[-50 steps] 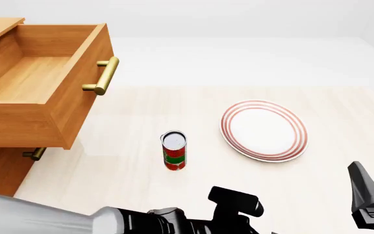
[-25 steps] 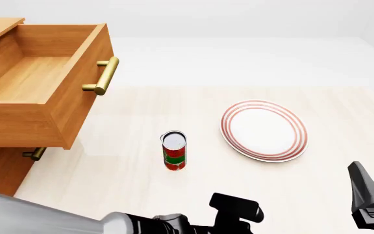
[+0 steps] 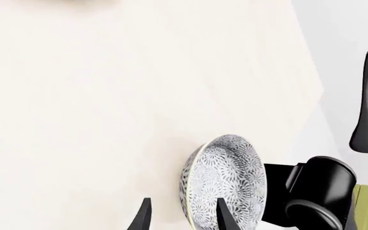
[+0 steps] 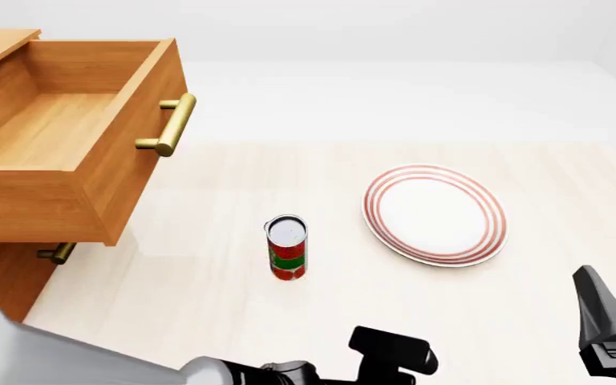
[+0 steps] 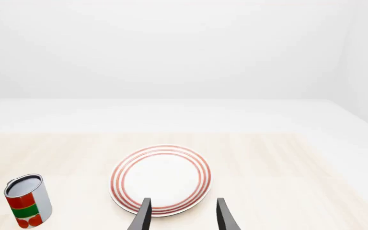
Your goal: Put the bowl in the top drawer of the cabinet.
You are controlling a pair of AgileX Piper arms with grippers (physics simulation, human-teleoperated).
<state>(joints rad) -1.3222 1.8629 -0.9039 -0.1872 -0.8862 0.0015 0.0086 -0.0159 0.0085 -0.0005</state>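
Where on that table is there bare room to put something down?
Bare pale wood lies between the red-and-green can and the open orange-brown wooden drawer, and beyond the red-ringed white plate. The drawer's inside is empty. The near edge is crowded by both arms and the grey speckled bowl.

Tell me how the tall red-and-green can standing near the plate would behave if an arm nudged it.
The tall red-and-green can stands upright on a narrow base, so a nudge near its top would probably tip it. Once on its round side it would likely roll, perhaps toward the flat white plate with red rings. It looks rigid and smooth, possibly slippery.
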